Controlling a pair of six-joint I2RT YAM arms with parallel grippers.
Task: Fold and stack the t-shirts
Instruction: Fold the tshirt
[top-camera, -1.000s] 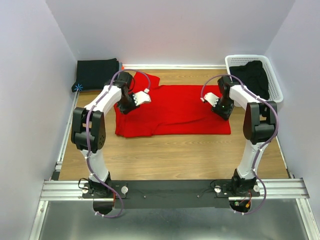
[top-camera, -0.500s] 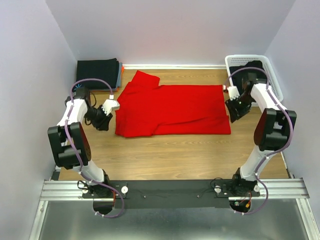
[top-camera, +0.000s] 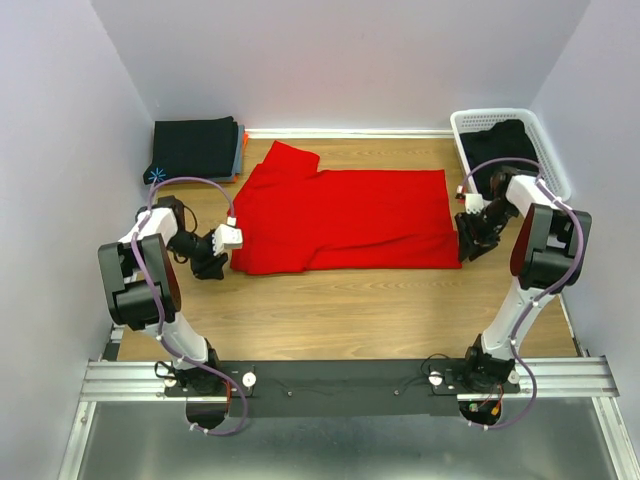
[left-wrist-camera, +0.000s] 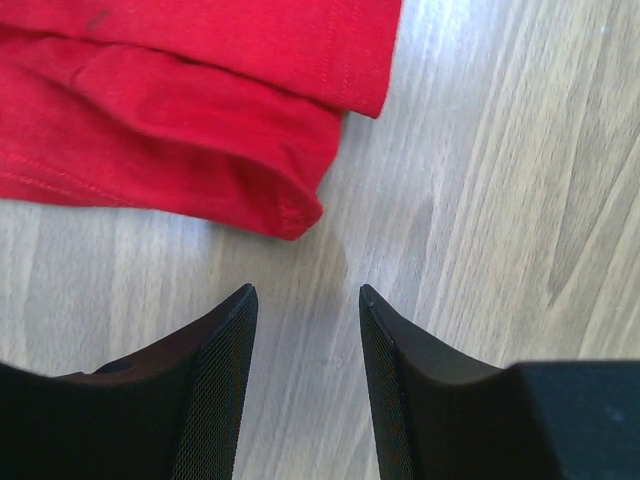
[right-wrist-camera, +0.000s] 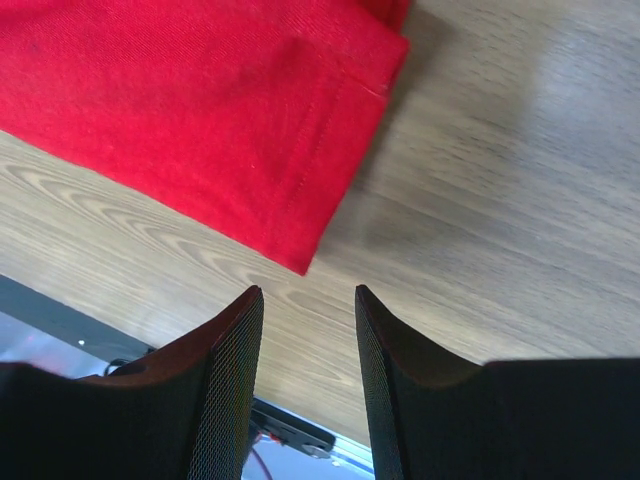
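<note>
The red t-shirt (top-camera: 340, 220) lies folded lengthwise on the wooden table, one sleeve sticking out at the back left. My left gripper (top-camera: 222, 262) is open and empty, low beside the shirt's near left corner (left-wrist-camera: 295, 215). My right gripper (top-camera: 466, 250) is open and empty, just off the shirt's near right corner (right-wrist-camera: 305, 255). A stack of folded t-shirts (top-camera: 195, 148), black on top with blue below, sits at the back left. Another black t-shirt (top-camera: 512, 150) lies crumpled in the basket.
The white lattice basket (top-camera: 555, 165) stands at the back right against the wall. Bare wooden table (top-camera: 340, 310) runs between the shirt and the black base rail (top-camera: 340, 380). Walls close in on both sides.
Both grippers have moved toward the near side, beside the shirt's near corners. The shirt has not moved in the last half second.
</note>
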